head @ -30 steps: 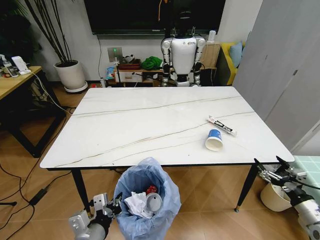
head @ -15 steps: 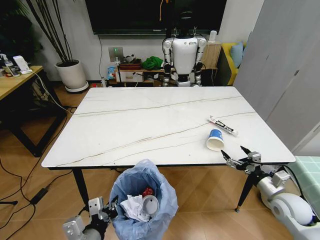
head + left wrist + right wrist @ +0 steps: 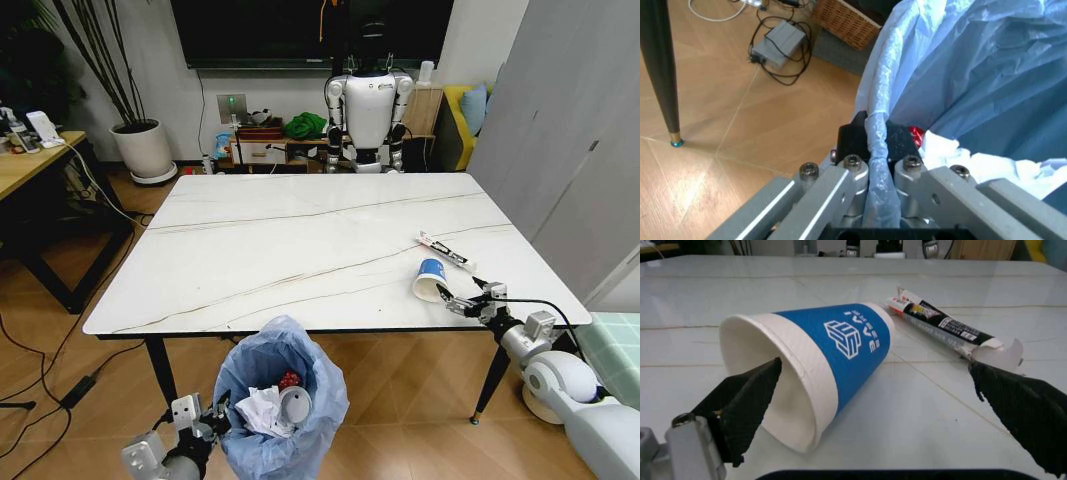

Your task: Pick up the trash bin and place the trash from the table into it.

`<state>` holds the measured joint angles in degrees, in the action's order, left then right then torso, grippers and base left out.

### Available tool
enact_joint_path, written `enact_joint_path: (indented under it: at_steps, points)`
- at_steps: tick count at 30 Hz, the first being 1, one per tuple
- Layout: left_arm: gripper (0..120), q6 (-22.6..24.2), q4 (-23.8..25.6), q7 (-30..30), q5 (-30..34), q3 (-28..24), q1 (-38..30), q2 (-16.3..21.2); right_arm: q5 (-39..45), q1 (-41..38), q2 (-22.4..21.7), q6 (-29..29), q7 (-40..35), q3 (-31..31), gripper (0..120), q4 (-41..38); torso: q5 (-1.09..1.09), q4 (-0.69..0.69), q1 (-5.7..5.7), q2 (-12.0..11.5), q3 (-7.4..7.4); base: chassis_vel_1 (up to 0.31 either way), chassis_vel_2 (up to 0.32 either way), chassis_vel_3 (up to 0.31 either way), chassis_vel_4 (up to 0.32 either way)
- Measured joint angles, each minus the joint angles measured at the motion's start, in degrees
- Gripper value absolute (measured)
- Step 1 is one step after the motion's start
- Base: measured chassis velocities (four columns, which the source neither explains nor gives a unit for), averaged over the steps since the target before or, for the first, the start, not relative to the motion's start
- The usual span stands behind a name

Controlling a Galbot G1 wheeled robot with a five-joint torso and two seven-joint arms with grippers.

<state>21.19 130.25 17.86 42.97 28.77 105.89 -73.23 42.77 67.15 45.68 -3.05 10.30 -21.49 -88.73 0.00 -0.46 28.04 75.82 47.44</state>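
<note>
While the left gripper (image 3: 870, 172) jaws clamp the trash bin (image 3: 280, 400) rim, the right gripper (image 3: 873, 405) jaws gape at the blue paper cup (image 3: 820, 360).

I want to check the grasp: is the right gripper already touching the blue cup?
Cannot tell. In the right wrist view one finger overlaps the blue cup's rim, with no clear contact or gap.

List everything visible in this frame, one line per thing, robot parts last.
Table: one, white marble-look, centre.
Blue paper cup: one, blue and white, lying on its side near the table's front right edge.
Printed tube: one, white, just behind the cup.
Trash bin: one, light-blue bag, below the table's front edge, holding white tissues and a red wrapper.
Plant pot: one, white, back left.
Left gripper: clamped on the bin's bag rim.
Right gripper: open, at the cup's mouth.
</note>
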Motion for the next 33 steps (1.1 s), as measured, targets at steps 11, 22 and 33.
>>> enact_joint_path:
  at_steps: [11, 22, 33]
  points:
    - [0, 0.0, 0.2, 0.1, 0.2, 0.6, 0.2, 0.2, 1.3, -4.4, -0.1, -0.6, -0.2, 4.6, 79, 3.6, -0.01, 0.01, 0.0, 0.0, 0.0, 0.0, 0.0, 0.0, 0.0]
    - [0, 0.0, -0.1, 0.1, 0.3, 0.3, -0.4, 0.4, 2.1, -3.2, -1.1, -1.7, -0.7, 3.3, 37, 2.3, 0.0, 0.0, 0.0, 0.0, 0.0, 0.0, 0.0, 0.0, 0.0]
    - [0, 0.0, -0.1, 0.2, 0.3, 0.0, -0.4, 0.8, 2.0, -2.0, -1.8, -2.1, 0.6, 2.1, 0, 1.8, 0.0, 0.01, 0.0, 0.0, 0.0, 0.0, 0.0, 0.0, 0.0]
